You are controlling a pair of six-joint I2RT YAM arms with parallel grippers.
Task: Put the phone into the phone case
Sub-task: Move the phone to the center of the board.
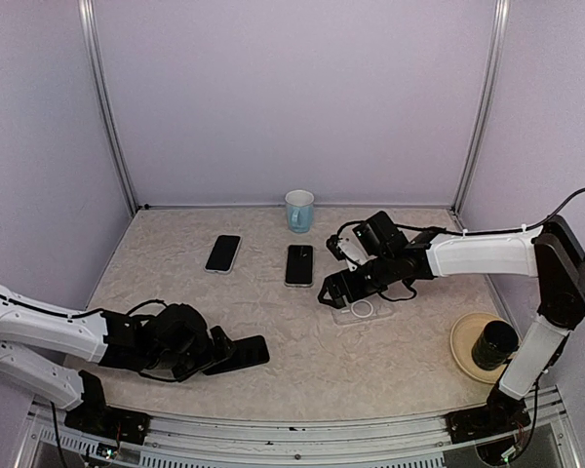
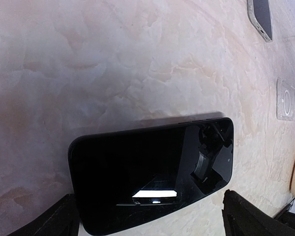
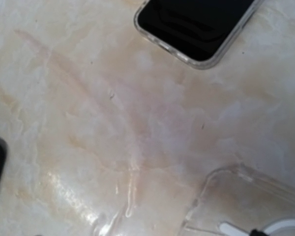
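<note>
Left hand: jaws fully spread on either side of the black phone, gripping nothing. The phone lies flat on the counter, well left of the clear phone case. Right hand: jaws wide, apparently empty, just above the case's left end.

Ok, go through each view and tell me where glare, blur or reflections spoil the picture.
Top external: sharp, evenly lit, soft shadows only. Left wrist: the phone screen carries mirror reflections and a white glare bar. Right wrist: soft all over; the clear case shows mainly by its shiny edges, with glare streaks on the table beside it.
</note>
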